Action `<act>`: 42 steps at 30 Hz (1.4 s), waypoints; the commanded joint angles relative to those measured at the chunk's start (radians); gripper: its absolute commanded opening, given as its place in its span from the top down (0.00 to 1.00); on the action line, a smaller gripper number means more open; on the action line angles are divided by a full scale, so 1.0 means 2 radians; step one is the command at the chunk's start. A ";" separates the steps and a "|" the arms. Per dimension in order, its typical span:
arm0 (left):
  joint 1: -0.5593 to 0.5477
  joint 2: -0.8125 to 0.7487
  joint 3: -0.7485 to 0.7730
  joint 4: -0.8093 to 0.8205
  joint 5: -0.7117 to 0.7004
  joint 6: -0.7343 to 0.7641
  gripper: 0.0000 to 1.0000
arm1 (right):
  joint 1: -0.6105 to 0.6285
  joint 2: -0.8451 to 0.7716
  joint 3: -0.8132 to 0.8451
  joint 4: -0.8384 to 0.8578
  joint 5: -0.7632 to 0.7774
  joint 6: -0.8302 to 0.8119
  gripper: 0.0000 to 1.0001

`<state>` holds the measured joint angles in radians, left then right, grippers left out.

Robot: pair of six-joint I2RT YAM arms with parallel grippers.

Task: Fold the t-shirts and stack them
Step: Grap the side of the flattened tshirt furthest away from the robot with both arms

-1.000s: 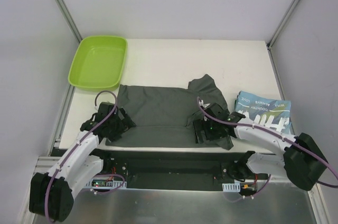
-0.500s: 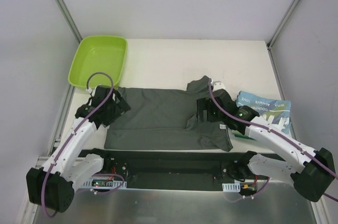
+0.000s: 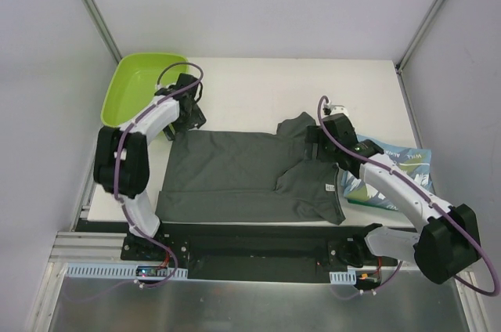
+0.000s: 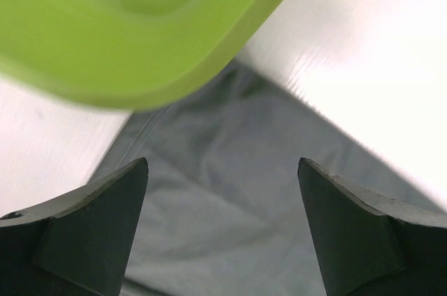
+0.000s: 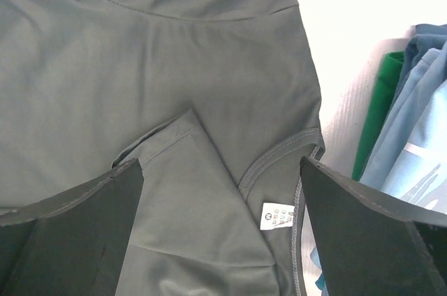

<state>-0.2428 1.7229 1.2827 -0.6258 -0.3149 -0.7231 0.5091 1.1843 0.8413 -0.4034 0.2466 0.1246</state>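
Observation:
The dark grey t-shirt [image 3: 235, 175] lies spread on the white table, its right part folded over and a sleeve poking out at the far right. My left gripper [image 3: 186, 120] is open and empty over the shirt's far left corner [image 4: 230, 170], beside the tray. My right gripper [image 3: 315, 146] is open and empty over the shirt's collar end, where a white label [image 5: 279, 216] shows. The folded light blue t-shirt [image 3: 395, 179] with white lettering lies at the right, partly under my right arm; its edge shows in the right wrist view [image 5: 419, 135].
The lime-green tray [image 3: 129, 101] stands at the far left corner, and its rim [image 4: 140, 79] is right next to my left fingers. A green layer [image 5: 377, 111] shows under the blue shirt. Grey walls close in the table on three sides.
Both grippers moved from the middle of the shirt's left and right ends to its far side. The left arm swung up to the far left corner by the tray. The right arm moved to the collar end.

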 commanded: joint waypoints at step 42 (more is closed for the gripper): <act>0.009 0.163 0.089 -0.051 -0.059 -0.028 1.00 | -0.047 0.192 0.166 0.051 -0.017 -0.095 0.04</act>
<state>-0.2340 2.0624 1.4967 -0.6861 -0.4477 -0.7940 0.4416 1.4448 1.0218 -0.3473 0.2050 -0.0399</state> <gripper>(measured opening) 0.008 0.963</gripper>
